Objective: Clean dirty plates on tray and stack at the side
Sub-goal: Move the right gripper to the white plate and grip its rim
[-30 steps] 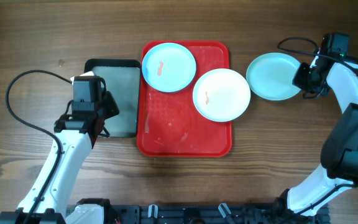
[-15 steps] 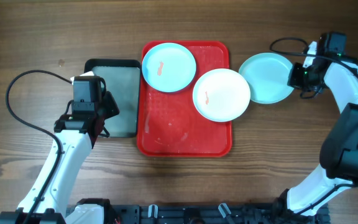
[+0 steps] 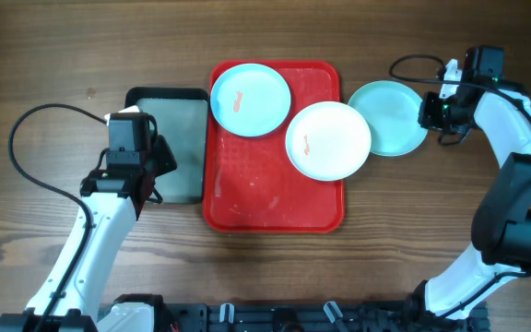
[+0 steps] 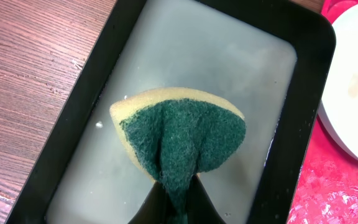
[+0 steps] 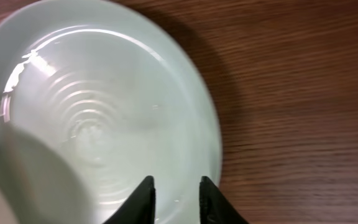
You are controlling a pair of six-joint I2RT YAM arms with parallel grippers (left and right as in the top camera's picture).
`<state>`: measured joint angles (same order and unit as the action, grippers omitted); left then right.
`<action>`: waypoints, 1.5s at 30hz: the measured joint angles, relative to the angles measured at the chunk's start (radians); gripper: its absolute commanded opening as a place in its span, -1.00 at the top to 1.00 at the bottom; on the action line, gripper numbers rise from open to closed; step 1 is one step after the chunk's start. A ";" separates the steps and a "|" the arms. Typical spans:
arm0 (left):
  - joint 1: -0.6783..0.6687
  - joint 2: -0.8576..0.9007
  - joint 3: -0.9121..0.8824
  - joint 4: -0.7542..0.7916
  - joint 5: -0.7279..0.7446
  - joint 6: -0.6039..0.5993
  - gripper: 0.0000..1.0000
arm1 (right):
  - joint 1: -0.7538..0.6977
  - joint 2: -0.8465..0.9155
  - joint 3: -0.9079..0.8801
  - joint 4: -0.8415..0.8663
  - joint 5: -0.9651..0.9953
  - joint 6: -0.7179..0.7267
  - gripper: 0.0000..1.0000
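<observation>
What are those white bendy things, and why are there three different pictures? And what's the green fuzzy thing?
Those are two robot arms, and each one ends in a two-finger pincer. One picture looks down from above the table. The other two come from small cameras on the wrists, so you see what each pincer is doing.

A red tray holds a blue plate and a white plate, both with little red smears. A third plate lies on the table to the right, with its edge under the white plate's edge. To the left is a dark grey tray with what looks like cloudy water in it.

The green fuzzy thing is a sponge, yellow on the other side. The left pincer pinches it. The right pincer is over the third plate's rim with its fingers a little apart.
</observation>
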<state>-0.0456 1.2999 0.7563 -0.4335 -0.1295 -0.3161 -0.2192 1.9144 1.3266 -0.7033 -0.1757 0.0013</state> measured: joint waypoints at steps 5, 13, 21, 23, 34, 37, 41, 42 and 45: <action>0.000 0.000 0.000 0.000 0.000 0.000 0.92 | 0.000 0.000 0.000 -0.042 -0.179 -0.096 0.31; 0.000 0.000 0.000 0.000 0.002 0.000 0.92 | 0.055 0.000 0.000 -0.076 -0.311 -0.159 0.30; 0.000 0.000 0.000 0.000 0.024 0.000 0.92 | 0.209 0.000 0.000 -0.104 -0.201 -0.164 0.38; 0.000 0.000 0.000 0.000 0.024 0.000 0.92 | 0.236 0.000 0.000 -0.106 -0.170 -0.164 0.44; 0.000 0.000 0.000 -0.010 0.026 0.000 0.92 | 0.275 0.000 0.000 -0.135 -0.079 -0.095 0.91; 0.000 0.000 0.000 -0.011 0.026 0.000 0.92 | 0.277 0.000 0.000 -0.149 -0.103 -0.076 0.91; 0.000 0.000 0.000 -0.011 0.026 0.000 0.92 | 0.304 0.000 0.000 -0.150 -0.129 -0.066 0.91; 0.000 0.000 0.000 -0.011 0.026 0.000 0.92 | 0.316 0.000 0.000 -0.150 -0.134 -0.066 0.92; 0.000 0.000 0.000 -0.011 0.030 0.000 0.92 | 0.363 0.000 0.000 -0.151 -0.140 -0.060 0.92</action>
<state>-0.0456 1.2999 0.7563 -0.4446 -0.0998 -0.3161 0.1440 1.9144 1.3266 -0.8543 -0.3153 -0.0582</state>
